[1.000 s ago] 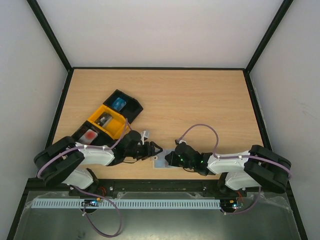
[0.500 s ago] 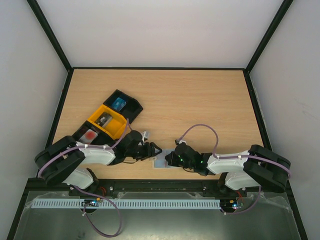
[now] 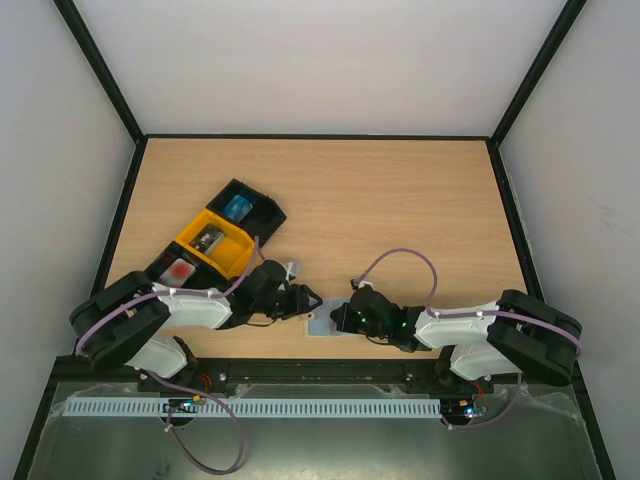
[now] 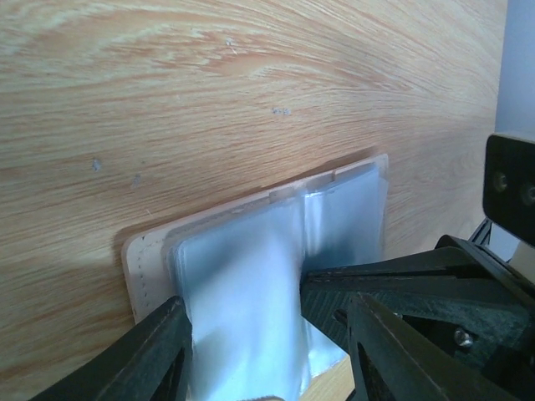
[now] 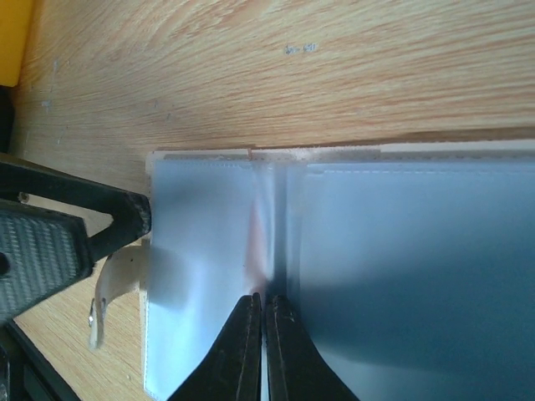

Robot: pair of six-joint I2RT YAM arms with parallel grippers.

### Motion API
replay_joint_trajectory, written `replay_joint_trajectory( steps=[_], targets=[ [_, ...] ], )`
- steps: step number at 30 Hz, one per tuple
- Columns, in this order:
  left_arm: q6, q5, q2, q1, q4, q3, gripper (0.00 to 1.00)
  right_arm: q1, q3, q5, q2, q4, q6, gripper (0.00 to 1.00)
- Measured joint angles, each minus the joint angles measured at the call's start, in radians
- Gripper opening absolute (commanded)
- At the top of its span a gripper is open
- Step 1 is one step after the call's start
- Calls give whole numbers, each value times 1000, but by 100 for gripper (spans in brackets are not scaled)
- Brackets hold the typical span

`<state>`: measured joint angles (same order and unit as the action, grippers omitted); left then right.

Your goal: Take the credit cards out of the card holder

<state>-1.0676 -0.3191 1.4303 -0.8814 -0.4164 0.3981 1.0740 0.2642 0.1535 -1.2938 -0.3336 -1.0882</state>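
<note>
The card holder (image 3: 320,324) lies flat near the table's front edge, pale blue with a beige rim (image 4: 146,263). My left gripper (image 3: 307,299) is open and straddles its end (image 4: 267,363). One fingertip (image 4: 163,347) rests at the blue leaf's edge. My right gripper (image 3: 340,318) comes in from the other side. Its jaws are pressed together (image 5: 262,301) on the holder's middle fold (image 5: 276,225), with a thin pale sliver between them. A faint reddish tint (image 5: 255,242) shows in that fold; no credit card shows plainly in the holder. A small red card (image 3: 180,268) lies in a tray compartment.
Black-and-yellow compartment trays (image 3: 215,240) stand to the back left of my left arm, one holding a bright blue item (image 3: 237,207). The holder's beige tab (image 5: 113,284) sticks out beside my left finger (image 5: 125,221). The table's front edge runs just in front of both grippers.
My left jaws have narrowed a little around the holder's end. The right jaws have closed fully at the fold. Neither arm has shifted much.
</note>
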Motion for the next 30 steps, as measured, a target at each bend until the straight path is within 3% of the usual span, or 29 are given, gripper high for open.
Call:
replay_joint_trajectory(
  steps=[11, 15, 27, 30],
  targets=[
    [-36, -14, 48, -31, -55, 7, 26, 0, 0, -9, 5, 6, 0, 5],
    [-47, -17, 47, -42, -69, 8, 25, 0, -5, -9, 5, -1, 0, 5],
    [-60, -10, 36, -52, -63, 9, 53, 0, -16, -23, 19, -5, 0, 5],
    [-47, 11, 10, -52, -17, 10, 56, 0, -17, -25, 20, -4, -1, 5]
  ],
)
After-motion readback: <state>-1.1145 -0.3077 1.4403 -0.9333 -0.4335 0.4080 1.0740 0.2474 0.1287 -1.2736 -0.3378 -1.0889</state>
